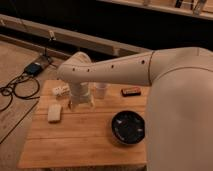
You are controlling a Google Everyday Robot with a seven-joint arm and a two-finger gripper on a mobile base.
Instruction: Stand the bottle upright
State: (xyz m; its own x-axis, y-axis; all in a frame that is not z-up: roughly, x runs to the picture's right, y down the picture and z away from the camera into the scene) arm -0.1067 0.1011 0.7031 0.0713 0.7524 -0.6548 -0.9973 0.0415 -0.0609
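The robot's white arm [150, 70] fills the right side and reaches left across the wooden table [75, 147], bending down over its far-left part. A round black dish [128, 128] sits on the table toward the right, on the near side of the arm. The tool [81, 103] points down well above the table top; whether it is open or closed cannot be told. A flat pale block [54, 113] lies near the left edge. A short white cup [101, 90] stands just right of the tool. The bottle [61, 90] lies on its side at the far left, just left of the tool. A small dark object [131, 91] lies by the far edge.
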